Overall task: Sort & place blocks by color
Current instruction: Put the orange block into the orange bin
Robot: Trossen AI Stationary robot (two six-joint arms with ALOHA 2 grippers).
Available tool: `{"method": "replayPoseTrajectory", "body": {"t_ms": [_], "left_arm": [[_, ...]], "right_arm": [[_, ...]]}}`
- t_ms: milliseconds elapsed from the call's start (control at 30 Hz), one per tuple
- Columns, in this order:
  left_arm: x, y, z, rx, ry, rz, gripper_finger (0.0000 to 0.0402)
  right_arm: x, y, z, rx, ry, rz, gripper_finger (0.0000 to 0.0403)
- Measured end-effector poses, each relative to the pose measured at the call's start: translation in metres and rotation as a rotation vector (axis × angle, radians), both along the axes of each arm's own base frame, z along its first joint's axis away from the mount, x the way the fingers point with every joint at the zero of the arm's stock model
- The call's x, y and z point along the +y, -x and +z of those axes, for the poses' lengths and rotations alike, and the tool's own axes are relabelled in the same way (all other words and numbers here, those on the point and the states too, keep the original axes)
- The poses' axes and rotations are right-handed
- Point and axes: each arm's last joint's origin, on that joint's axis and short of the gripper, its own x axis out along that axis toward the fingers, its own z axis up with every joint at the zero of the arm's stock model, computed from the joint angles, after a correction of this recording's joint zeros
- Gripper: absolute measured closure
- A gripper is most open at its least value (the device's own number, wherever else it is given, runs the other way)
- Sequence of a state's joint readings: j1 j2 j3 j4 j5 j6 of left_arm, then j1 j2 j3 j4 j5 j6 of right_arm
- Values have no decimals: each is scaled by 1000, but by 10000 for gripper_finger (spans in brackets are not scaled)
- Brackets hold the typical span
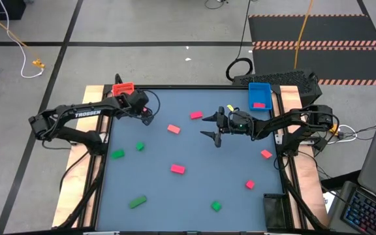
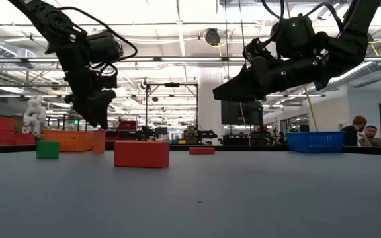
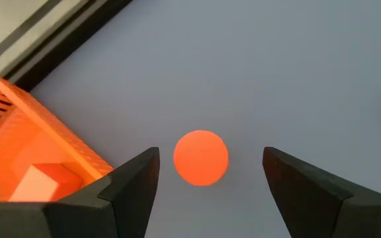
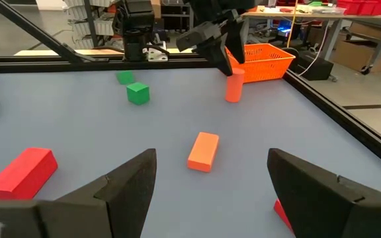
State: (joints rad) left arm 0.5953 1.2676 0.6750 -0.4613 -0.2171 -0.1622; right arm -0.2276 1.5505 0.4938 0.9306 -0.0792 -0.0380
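Observation:
My left gripper [image 1: 147, 116] [image 3: 210, 155] is open near the table's far left corner, pointing down. A small salmon-red cylinder [image 3: 201, 157] [image 2: 98, 141] stands upright on the table below it, between the fingers and apart from both. My right gripper [image 1: 203, 126] [image 4: 211, 157] is open and held level above the middle of the table. A salmon bar [image 4: 204, 151] [image 1: 173, 129] lies flat ahead of it. Red, pink and green blocks lie scattered, among them a pink one [image 1: 178, 169] and a green one [image 1: 117, 154].
An orange-red tray [image 1: 123, 88] [image 3: 18, 132] beside the left gripper holds a salmon block [image 3: 42, 182]. A blue tray [image 1: 260, 96] at the far right holds a pink block [image 1: 260, 104]. A dark tray [image 1: 274, 209] sits at the near right corner. People stand beyond the table [image 2: 359, 129].

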Motion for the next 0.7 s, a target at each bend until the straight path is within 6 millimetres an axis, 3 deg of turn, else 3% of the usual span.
{"method": "replayPoseTrajectory", "body": {"t_ms": [567,700], "left_arm": [[10,-14,-26,54,16,-2,131],[11,-14,-27,75,-11,19,155]], "right_arm": [[0,0,0,0,1,0,122],[0,0,0,0,0,0,122]]}}
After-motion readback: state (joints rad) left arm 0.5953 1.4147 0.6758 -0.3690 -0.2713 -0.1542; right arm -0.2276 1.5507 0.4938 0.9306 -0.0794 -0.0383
